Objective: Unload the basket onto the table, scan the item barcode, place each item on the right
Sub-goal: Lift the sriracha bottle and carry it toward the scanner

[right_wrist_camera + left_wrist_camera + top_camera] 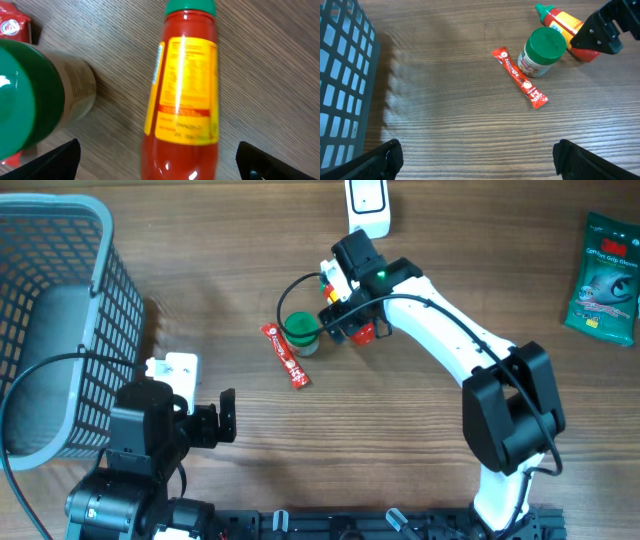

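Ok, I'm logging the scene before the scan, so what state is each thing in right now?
sauce bottle: lying on its side, cap on, not gripped.
jar: upright, green lid on.
sachet: flat on the table.
right gripper: open, over the sauce bottle.
left gripper: open, empty.
basket: upright.

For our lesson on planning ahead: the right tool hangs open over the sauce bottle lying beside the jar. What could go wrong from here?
1. The jar sits close beside the sauce bottle, so a finger of the open right tool may bump it going down.
2. The bottle is round and lies on its side; it might roll or slip when pinched.
3. No barcode shows on its upward label, so it may need turning at the scanner.
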Action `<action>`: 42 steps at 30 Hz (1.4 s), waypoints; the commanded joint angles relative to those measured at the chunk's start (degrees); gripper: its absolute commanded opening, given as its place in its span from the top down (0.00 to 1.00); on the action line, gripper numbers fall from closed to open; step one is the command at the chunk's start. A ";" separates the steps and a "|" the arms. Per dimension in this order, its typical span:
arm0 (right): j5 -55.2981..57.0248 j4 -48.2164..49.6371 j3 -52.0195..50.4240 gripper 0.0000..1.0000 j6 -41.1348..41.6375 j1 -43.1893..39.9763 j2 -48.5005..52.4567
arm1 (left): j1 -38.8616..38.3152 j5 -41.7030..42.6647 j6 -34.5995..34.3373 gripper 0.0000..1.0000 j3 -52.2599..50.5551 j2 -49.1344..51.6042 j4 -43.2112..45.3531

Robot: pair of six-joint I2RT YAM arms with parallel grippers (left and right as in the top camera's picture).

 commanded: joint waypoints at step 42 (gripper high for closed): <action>-9.53 9.20 -9.84 0.37 3.54 -6.16 7.89 | -0.31 0.26 -0.55 0.00 -0.33 -0.31 0.15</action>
